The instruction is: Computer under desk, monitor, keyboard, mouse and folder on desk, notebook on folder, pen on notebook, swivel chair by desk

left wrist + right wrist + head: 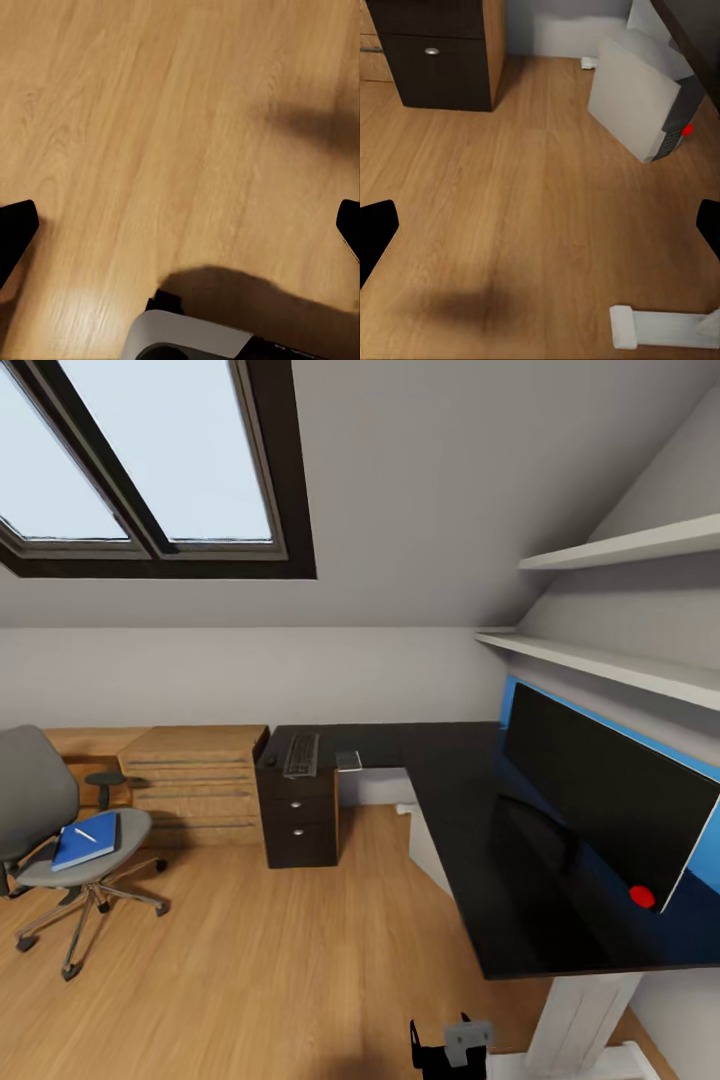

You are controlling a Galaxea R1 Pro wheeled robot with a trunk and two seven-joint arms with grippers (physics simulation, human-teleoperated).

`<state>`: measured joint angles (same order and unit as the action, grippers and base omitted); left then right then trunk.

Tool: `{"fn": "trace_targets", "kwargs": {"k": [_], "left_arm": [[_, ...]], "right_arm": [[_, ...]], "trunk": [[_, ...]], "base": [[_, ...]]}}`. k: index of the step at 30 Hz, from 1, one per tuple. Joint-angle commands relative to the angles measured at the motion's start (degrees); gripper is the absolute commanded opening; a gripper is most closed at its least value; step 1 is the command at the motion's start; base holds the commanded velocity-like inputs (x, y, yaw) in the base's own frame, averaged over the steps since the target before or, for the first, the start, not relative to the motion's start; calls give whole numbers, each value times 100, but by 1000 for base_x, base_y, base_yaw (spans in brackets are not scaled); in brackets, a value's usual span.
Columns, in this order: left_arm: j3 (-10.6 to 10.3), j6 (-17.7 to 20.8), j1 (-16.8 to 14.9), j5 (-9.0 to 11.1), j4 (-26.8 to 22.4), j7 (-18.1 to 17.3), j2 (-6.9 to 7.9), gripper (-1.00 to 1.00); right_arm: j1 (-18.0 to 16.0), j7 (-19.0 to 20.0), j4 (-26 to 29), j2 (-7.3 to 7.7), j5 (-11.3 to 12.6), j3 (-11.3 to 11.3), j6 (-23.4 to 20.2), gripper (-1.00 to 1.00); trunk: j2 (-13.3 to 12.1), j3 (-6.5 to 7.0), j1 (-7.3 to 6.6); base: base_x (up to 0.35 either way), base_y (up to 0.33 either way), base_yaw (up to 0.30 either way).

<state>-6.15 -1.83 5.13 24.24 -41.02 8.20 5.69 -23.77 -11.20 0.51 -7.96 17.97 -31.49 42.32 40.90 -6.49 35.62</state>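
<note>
Head view shows the monitor [610,800] at three o'clock on the desk [500,880], the folder [86,840] on the swivel chair [60,830] at nine. Both grippers [180,225] [540,225] spread wide over floor [150,112], holding nothing.

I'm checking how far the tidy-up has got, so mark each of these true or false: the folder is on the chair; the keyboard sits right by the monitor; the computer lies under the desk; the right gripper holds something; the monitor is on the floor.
1. The folder lies on the swivel chair. True.
2. The keyboard sits beside the monitor. False: it is at the desk's far end.
3. The computer is under the desk. True.
4. The right gripper holds something. False: open, empty.
5. The monitor is on the floor. False: on the desk.
</note>
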Motion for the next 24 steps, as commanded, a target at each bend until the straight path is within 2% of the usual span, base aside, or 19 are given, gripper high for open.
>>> {"fn": "trace_targets", "kwargs": {"k": [1,9,24], "left_arm": [[-26,-21,-3,68,-5,48,7,100],[53,-294,-12,100,5,25,-19,100],[53,-344,-12,91,9,49,-25,100]], "right_arm": [[-3,-35,-7,-3,22,-50,17,100],[3,-37,-7,5,22,-43,23,100],[4,-47,-7,7,13,-42,31,100]], "trunk": [[7,-8,5],[7,-8,5],[7,-8,5]], "base": [[247,221,0],[67,61,0],[240,199,0]]}}
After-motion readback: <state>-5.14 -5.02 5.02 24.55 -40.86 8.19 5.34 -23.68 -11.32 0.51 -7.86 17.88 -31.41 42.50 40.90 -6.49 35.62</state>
